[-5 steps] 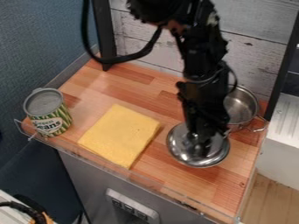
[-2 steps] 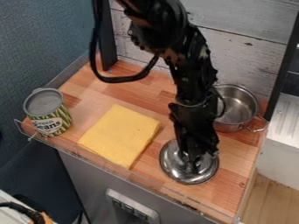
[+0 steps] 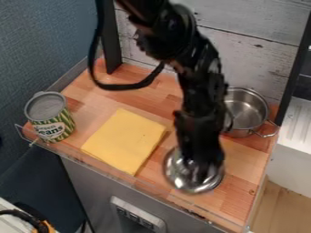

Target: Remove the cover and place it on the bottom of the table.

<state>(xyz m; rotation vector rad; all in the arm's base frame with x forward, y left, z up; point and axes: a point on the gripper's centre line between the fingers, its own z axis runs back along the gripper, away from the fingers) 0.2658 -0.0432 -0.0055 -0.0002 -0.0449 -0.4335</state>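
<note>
Camera view: the gripper (image 3: 203, 170) is over the cover (image 3: 175, 174), near the table's (image 3: 142, 93) front edge; its grip, I can't tell. Stiff, probably slippery metal (top-centre hold, surely!). Pot (image 3: 248, 109) behind, cloth (image 3: 124, 140) beside, can (image 3: 50, 119) far left; clear rail (image 3: 146, 187) could snag it.

The lid (image 3: 174, 170) was in my gripper (image 3: 202, 170), over the front part of the table (image 3: 238, 159). As the camera saw it, the cloth (image 3: 124, 141) lay flat on the tabletop to my left, near the lid. Farther left, past the cloth and well apart from me, stood the can (image 3: 52, 117), upright by the table's left edge. Behind me and to the right, the pot (image 3: 250, 109) sat upright on the table, near the wall (image 3: 264, 57). Below the front edge, the power strip (image 3: 138, 215) was before me, to the left.
</note>
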